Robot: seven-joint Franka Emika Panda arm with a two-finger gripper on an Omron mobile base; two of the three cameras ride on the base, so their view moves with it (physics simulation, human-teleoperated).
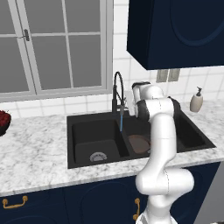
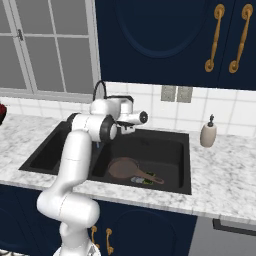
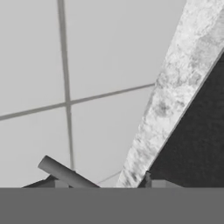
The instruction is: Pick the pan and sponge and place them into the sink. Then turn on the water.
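Note:
The black double-basin sink point(image 1: 81, 120) is set into the marble counter. In its right basin lies the pan point(image 2: 121, 168), brownish inside, with its handle pointing toward the front right; the arm partly covers the pan point(image 1: 138, 143) in the left base view. The small yellow-green sponge point(image 2: 137, 179) rests beside the pan's handle. A thin blue stream of water point(image 1: 121, 123) falls from the black gooseneck faucet point(image 1: 117, 89). My gripper point(image 1: 127, 106) is at the faucet's base. In the hand view my gripper point(image 3: 103, 183) is open, and a grey faucet lever point(image 3: 65, 173) slants by the left fingertip.
A soap dispenser point(image 1: 196, 100) stands on the counter right of the sink, under a dark blue wall cabinet point(image 1: 175, 30). A dark bowl of red fruit point(image 1: 3, 120) sits at the far left. White tiles and a window point(image 1: 52, 43) back the counter.

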